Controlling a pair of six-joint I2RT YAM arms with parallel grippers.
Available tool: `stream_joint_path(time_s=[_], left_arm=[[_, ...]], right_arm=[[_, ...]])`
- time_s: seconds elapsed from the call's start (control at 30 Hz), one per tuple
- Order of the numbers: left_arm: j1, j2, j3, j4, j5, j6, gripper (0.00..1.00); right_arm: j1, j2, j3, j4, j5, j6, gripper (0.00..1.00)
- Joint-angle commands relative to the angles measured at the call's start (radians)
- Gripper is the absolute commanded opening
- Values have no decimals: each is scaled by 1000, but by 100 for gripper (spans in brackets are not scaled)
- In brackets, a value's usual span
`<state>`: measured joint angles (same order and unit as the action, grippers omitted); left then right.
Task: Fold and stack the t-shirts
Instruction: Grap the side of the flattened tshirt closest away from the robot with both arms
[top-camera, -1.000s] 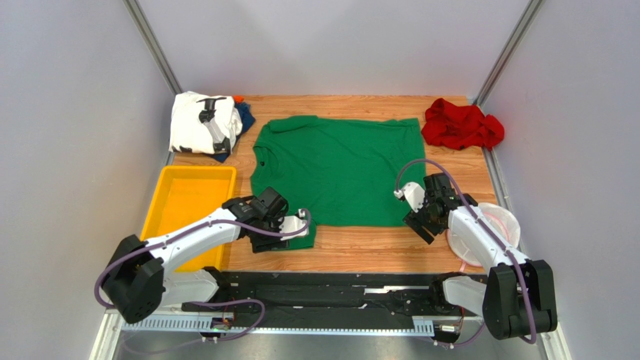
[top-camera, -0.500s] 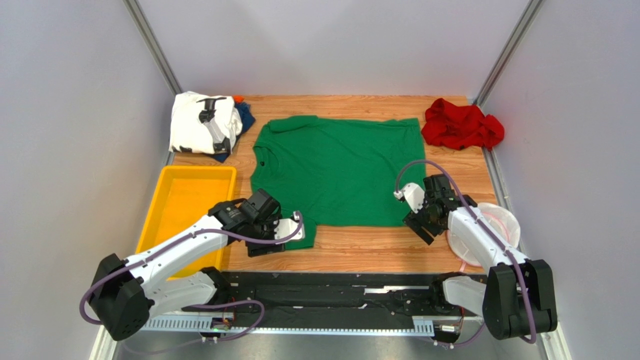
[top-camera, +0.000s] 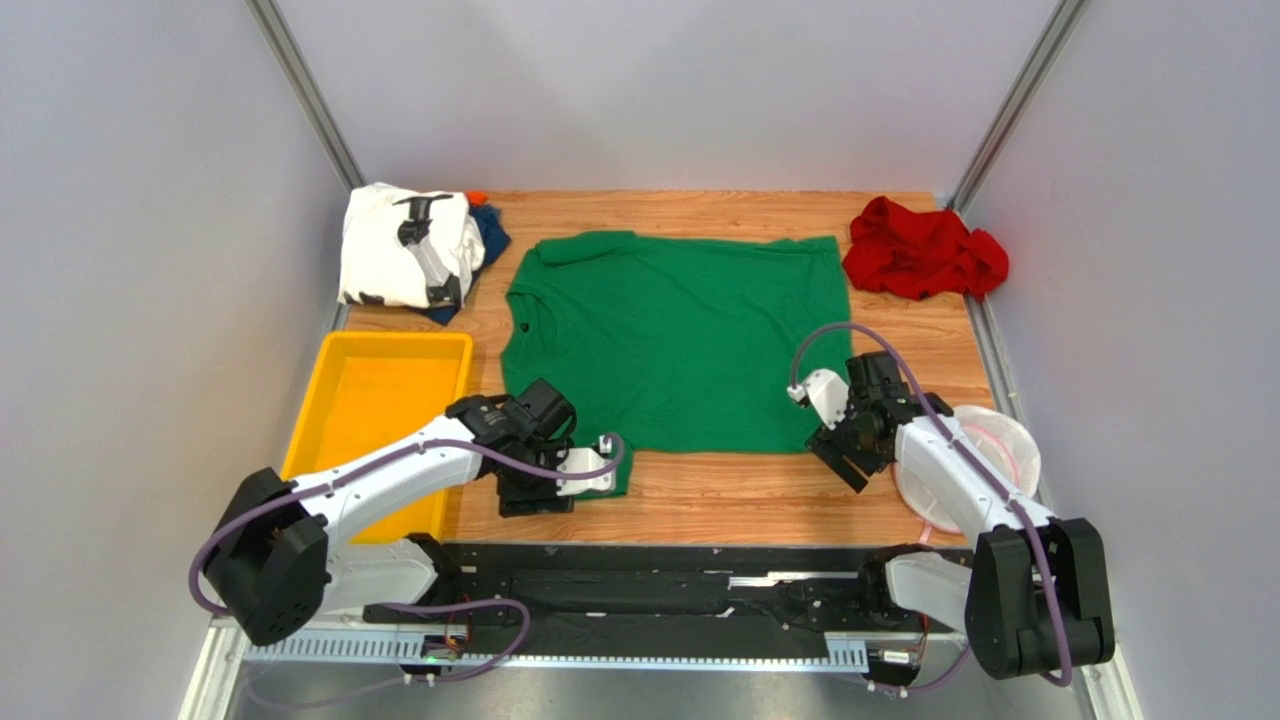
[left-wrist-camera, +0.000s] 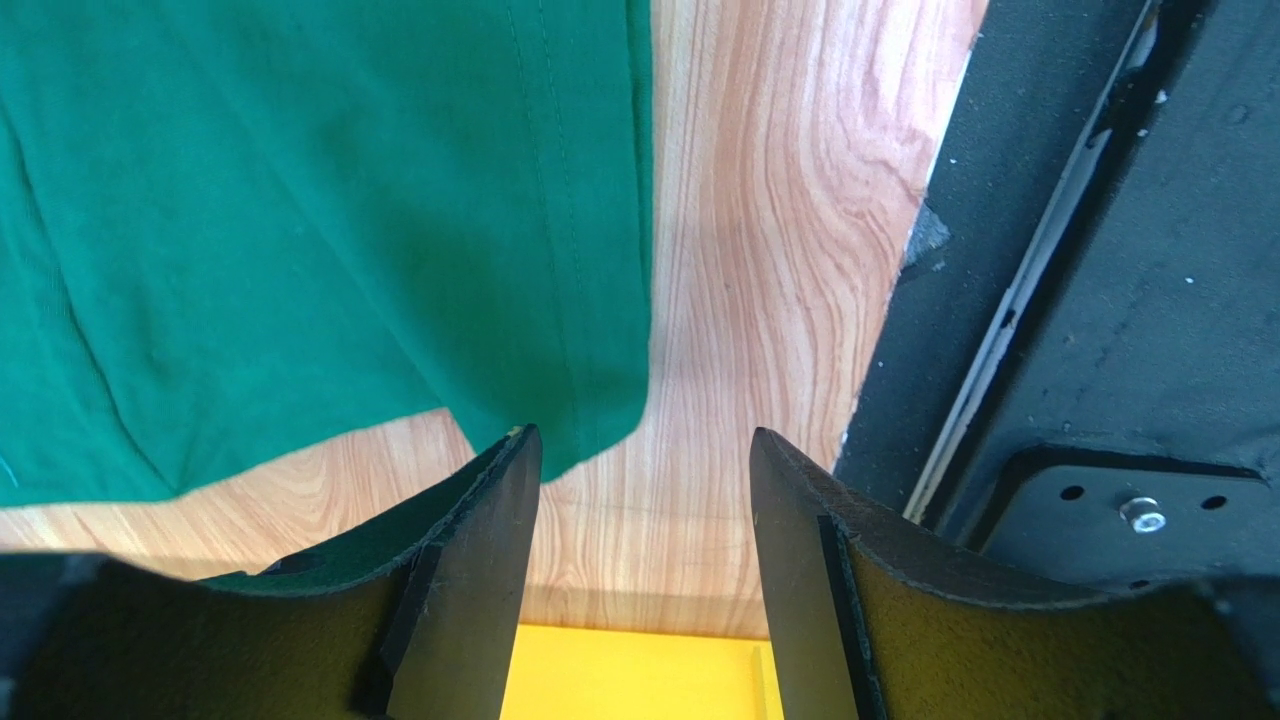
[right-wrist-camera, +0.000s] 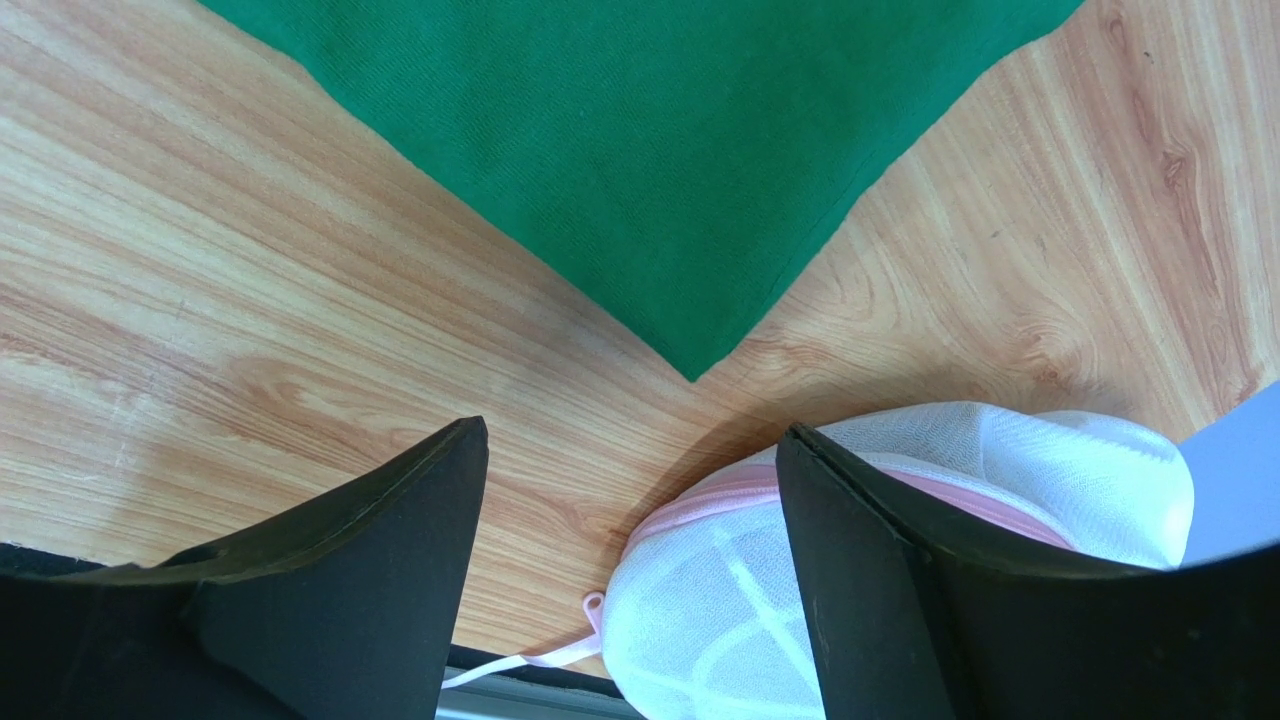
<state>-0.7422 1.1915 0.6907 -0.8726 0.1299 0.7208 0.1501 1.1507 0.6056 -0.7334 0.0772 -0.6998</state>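
We see the green t-shirt (top-camera: 676, 338) lying flat in the middle of the wooden table (top-camera: 751, 495). The left gripper (top-camera: 586, 468) sits at the shirt's lower left corner. Half a second ago this arm was pulled back toward the left edge. Now its elbow is closer in again, and the gripper has shifted a little toward the near edge of the table. In the left wrist view its two fingers (left-wrist-camera: 466, 570) are spread apart, with only bare wood between them. The green hem ends just beside the tip of the finger on the left of that frame. A bit of the yellow tray (top-camera: 368, 413) shows at the bottom there.

The right gripper (top-camera: 836, 438) is by the shirt's lower right corner and has not moved that we can tell. Its jaws stand wide too and hold nothing — the shirt's pointed corner lies just above the gap. The white-and-pink mesh basket (right-wrist-camera: 902, 555) fills the lower right of that view.

The white t-shirt (top-camera: 394, 248) lies on the dark blue t-shirt (top-camera: 490, 237) in the upper left corner. The red t-shirt (top-camera: 920, 252) is bunched in the upper right — all three are where they were.
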Motion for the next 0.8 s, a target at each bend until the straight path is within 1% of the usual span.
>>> stream_joint_path(time_s=[0.0, 0.13, 0.47, 0.57, 0.6, 0.7, 0.77], left_arm=[[-6, 37, -6, 56, 10, 43, 62], [-5, 74, -28, 112, -15, 54, 61], [-3, 141, -62, 162, -30, 66, 59], [-3, 140, -63, 169, -39, 63, 46], [-5, 140, -63, 170, -39, 62, 37], [-3, 143, -60, 169, -44, 55, 24], [-3, 146, -62, 167, -44, 51, 21]], right_arm=[[3, -11, -4, 37, -2, 2, 75], [2, -12, -12, 42, -5, 3, 75], [2, -20, -18, 48, -2, 0, 75], [3, -23, -18, 46, -5, 0, 75], [2, -25, -18, 45, -2, 0, 75], [2, -28, -20, 43, -2, 0, 75], [2, -31, -18, 38, 1, 0, 75]])
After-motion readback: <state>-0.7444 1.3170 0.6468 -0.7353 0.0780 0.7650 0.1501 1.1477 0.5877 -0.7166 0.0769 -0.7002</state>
